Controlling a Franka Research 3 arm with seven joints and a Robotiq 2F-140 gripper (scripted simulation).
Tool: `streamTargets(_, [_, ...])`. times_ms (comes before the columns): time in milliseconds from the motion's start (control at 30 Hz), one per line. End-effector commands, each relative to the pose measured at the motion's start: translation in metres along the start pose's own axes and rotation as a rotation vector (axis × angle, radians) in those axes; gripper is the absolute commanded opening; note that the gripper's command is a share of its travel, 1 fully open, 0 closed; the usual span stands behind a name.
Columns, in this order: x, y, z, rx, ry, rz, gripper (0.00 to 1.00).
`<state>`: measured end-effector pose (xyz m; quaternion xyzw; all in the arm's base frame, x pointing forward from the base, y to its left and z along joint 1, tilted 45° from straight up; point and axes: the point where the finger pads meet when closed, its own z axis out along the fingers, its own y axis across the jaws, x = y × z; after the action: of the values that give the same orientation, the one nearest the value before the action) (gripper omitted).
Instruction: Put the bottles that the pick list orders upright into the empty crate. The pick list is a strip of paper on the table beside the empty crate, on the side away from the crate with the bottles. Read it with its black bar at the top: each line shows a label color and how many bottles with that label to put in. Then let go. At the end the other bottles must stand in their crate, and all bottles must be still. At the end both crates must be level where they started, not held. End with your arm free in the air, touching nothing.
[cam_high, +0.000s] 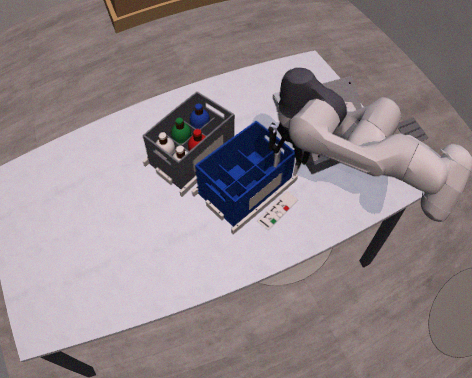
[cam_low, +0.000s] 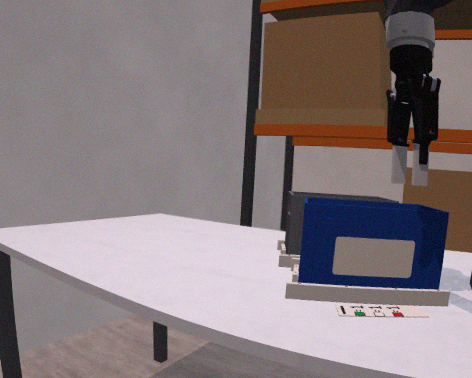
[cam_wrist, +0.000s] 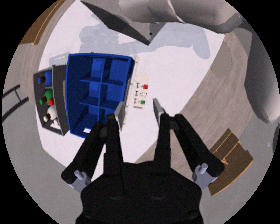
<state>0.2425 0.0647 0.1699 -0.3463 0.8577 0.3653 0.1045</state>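
Note:
The empty blue crate (cam_high: 245, 172) stands mid-table, with the grey crate (cam_high: 186, 142) of bottles to its left. The grey crate holds a blue-label bottle (cam_high: 199, 116), a green one (cam_high: 180, 130), a red one (cam_high: 196, 139) and two white ones (cam_high: 164, 143). The pick list (cam_high: 278, 210) lies on the blue crate's right side, showing green, white and red marks; the counts are too small to read. My gripper (cam_high: 275, 145) hangs above the blue crate's far right end, partly open and empty. It also shows in the side view (cam_low: 411, 175) and the wrist view (cam_wrist: 138, 111).
Orange shelving with cardboard boxes (cam_low: 325, 65) stands behind the table. My arm's base (cam_high: 350, 100) sits at the table's far right edge. A wooden box (cam_high: 145, 10) lies on the floor beyond the table.

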Motion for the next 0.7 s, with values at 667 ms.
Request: streamTargets(667, [-0.0022, 0.0018, 0.0001, -0.007, 0.003, 0.264, 0.38])
